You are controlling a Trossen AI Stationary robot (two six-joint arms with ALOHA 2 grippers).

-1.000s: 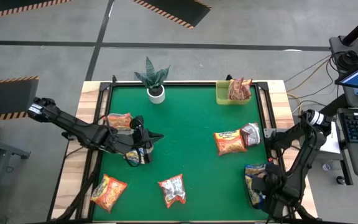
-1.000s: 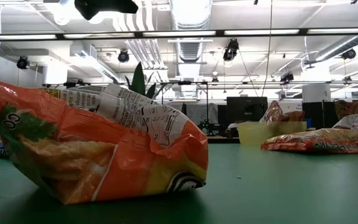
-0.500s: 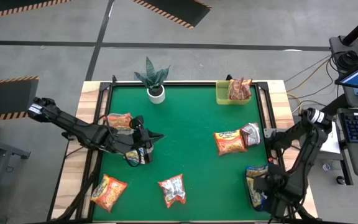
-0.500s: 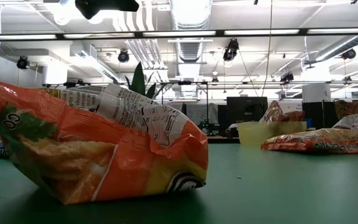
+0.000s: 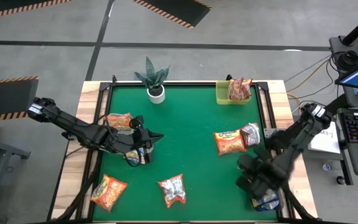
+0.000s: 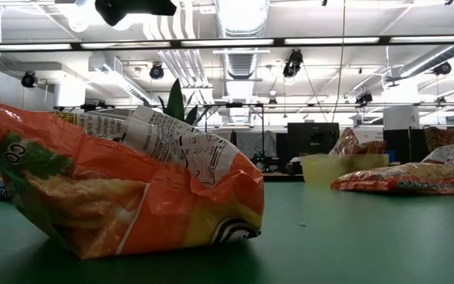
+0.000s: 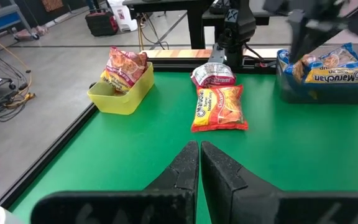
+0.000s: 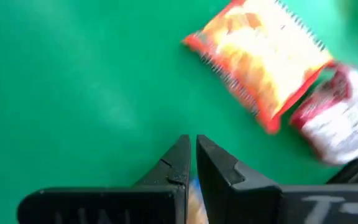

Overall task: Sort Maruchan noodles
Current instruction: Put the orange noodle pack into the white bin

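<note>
Since the earlier frame, the right gripper (image 5: 248,171) has been swung inward over the green table (image 5: 191,124), its fingers (image 8: 180,163) pressed together on nothing, just short of the orange noodle packet (image 5: 229,142) and the red-silver packet (image 5: 251,133). A yellow-and-blue packet (image 5: 267,200) is seen below it by the table's right edge. More packets lie scattered over the table, one standing in the lime-green tray (image 5: 224,94). The left gripper (image 5: 157,136) is held closed and empty at mid-left.

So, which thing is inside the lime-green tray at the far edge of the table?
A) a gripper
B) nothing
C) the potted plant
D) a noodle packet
D: in the high view a reddish noodle packet stands in the lime-green tray.
</note>
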